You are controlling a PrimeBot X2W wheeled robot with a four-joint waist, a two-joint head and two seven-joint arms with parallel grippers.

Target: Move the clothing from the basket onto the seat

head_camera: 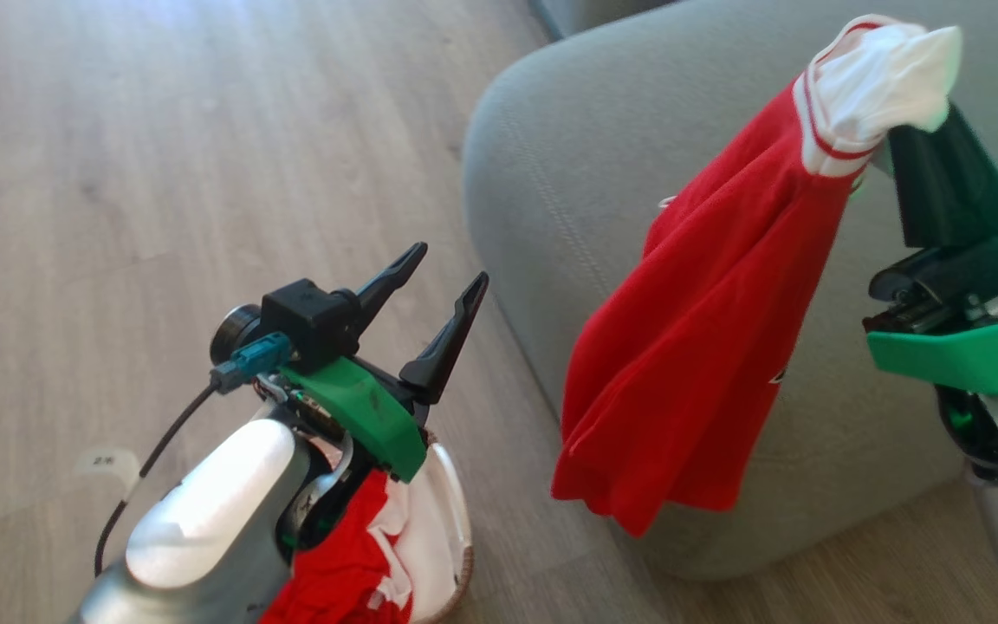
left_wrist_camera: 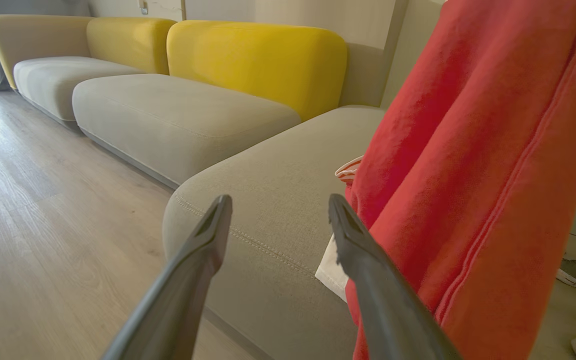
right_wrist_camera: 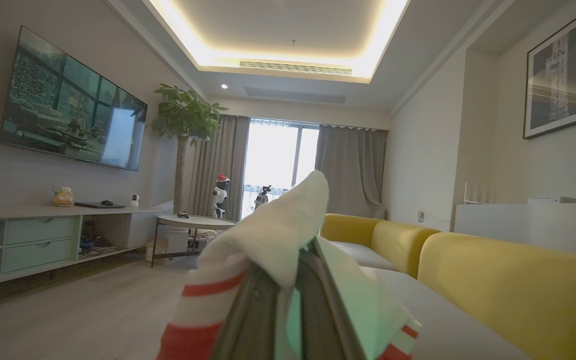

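One jersey [head_camera: 707,347], pinched by its white sleeve [head_camera: 880,78] in my right gripper [right_wrist_camera: 290,270], hanging before the seat [head_camera: 568,156] corner; left gripper [head_camera: 450,265] agape, empty, above the basket [head_camera: 464,520] with more jerseys [head_camera: 352,555]; risk: released here, it likely slides to the floor [head_camera: 161,173].

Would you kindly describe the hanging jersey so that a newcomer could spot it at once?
Find the big grey seat. In front of it a red jersey hangs from the shut right gripper, pinched by its white sleeve. Unlike the jerseys heaped in the basket, it dangles in mid-air.
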